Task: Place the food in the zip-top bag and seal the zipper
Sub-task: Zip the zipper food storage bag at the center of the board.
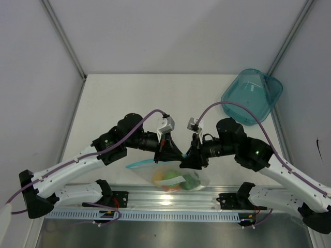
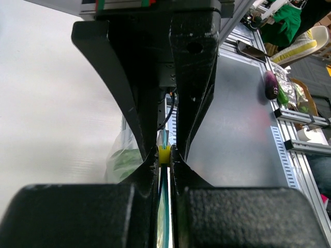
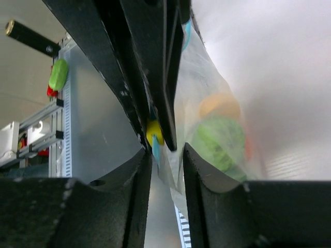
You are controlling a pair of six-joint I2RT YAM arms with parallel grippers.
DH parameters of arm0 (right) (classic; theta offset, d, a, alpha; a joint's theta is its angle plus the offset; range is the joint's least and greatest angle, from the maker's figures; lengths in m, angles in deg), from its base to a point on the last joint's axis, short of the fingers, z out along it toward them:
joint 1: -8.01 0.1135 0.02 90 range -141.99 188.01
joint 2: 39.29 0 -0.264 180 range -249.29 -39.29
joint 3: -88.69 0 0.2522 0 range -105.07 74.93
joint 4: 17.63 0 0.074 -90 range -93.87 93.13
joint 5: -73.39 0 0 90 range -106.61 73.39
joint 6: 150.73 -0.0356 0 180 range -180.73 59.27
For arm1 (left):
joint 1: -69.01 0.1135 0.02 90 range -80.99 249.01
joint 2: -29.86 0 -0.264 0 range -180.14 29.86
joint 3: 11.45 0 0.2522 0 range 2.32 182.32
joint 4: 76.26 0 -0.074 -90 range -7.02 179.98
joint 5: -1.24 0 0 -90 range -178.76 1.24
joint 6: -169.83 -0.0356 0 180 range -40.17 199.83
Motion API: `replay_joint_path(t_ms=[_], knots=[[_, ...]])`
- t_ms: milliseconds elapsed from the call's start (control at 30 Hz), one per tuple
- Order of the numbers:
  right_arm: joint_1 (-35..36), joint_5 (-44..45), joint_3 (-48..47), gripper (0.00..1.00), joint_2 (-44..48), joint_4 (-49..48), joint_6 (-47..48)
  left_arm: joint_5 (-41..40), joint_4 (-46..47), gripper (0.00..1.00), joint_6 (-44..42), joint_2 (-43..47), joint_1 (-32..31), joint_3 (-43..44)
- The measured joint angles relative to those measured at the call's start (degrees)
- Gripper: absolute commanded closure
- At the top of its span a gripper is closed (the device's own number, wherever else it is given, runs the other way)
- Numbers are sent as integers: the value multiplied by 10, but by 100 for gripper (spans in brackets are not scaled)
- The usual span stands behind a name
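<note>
Left gripper (image 2: 164,156) pinches and right gripper (image 3: 165,151) closes on the zipper (image 2: 163,206) above the food (image 3: 217,142).

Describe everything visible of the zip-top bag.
The bag is clear, crinkly plastic with a teal strip along its mouth. It sits at the near edge of the table, and orange and green food shows through its wall. The left fingers pinch the strip. The right fingers straddle it close by, but their grip is unclear. A small yellow piece sits on the strip between them.
</note>
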Motion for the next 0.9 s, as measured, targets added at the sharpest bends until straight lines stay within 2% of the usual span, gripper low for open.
replay_joint_path(t_ms=[67, 167, 267, 700, 900], knots=[[0, -16, -11, 72, -16, 2, 9, 5, 0, 100, 0, -3, 0, 0], [0, -32, -27, 88, -36, 16, 26, 12, -2, 99, 3, -8, 1, 0], [0, -42, -34, 90, -45, 23, 42, 20, -6, 99, 6, -8, 4, 0], [-6, -74, -24, 85, -36, 19, 56, 28, -3, 100, 10, -9, 1, 0], [-7, -81, -12, 74, -29, 4, 54, 31, -3, 99, 10, -9, 0, 0]])
